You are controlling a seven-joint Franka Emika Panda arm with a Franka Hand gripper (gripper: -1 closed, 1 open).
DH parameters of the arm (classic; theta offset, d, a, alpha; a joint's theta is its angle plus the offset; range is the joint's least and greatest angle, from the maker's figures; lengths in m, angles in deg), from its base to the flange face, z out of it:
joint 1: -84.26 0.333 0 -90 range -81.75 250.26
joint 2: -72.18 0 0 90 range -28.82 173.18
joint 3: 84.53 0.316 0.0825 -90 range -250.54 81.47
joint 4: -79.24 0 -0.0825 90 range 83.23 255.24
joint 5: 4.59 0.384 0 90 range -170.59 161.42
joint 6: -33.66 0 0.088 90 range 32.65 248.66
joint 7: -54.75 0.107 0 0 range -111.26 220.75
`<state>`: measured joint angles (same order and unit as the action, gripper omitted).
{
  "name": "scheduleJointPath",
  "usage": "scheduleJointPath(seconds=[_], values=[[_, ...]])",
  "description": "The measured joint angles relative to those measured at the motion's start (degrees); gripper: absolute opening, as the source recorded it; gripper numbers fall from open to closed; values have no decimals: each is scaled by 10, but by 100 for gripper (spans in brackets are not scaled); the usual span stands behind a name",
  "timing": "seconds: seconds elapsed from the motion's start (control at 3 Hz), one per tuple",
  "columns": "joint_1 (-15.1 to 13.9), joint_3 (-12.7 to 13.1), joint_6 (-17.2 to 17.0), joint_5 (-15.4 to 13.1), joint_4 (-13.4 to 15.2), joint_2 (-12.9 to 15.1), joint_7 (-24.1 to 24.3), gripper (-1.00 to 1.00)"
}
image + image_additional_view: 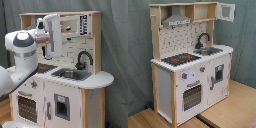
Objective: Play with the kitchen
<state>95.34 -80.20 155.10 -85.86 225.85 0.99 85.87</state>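
Note:
The toy kitchen (75,97) stands tall in white and light wood in both exterior views. Its black-red stove top (180,59), metal sink (209,50), black faucet (202,40), oven door (192,96), grey hood (177,20) and pegboard back (180,40) all show in the second exterior view. In the first exterior view my gripper (50,54) is held roughly level in front of the pegboard, above the stove top (46,67) and left of the faucet (83,59). It touches nothing that I can see. The arm is out of the second exterior view.
My white arm (22,55) fills the first exterior view's left and covers the hood. An upper cabinet door (227,11) stands open at the top right. A wooden table (233,107) carries the kitchen, and a grey curtain (243,35) hangs behind.

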Motion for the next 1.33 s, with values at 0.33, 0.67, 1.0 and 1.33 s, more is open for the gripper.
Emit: scheduleJointPath(seconds=[0.33,0.67,1.0,1.33], values=[[0,-1,5,0,-39,43,2,-100],[0,-1,12,0,-79,84,2,-100],[0,-1,21,0,-117,135,4,-100],[0,2,34,0,-153,182,4,-100]])
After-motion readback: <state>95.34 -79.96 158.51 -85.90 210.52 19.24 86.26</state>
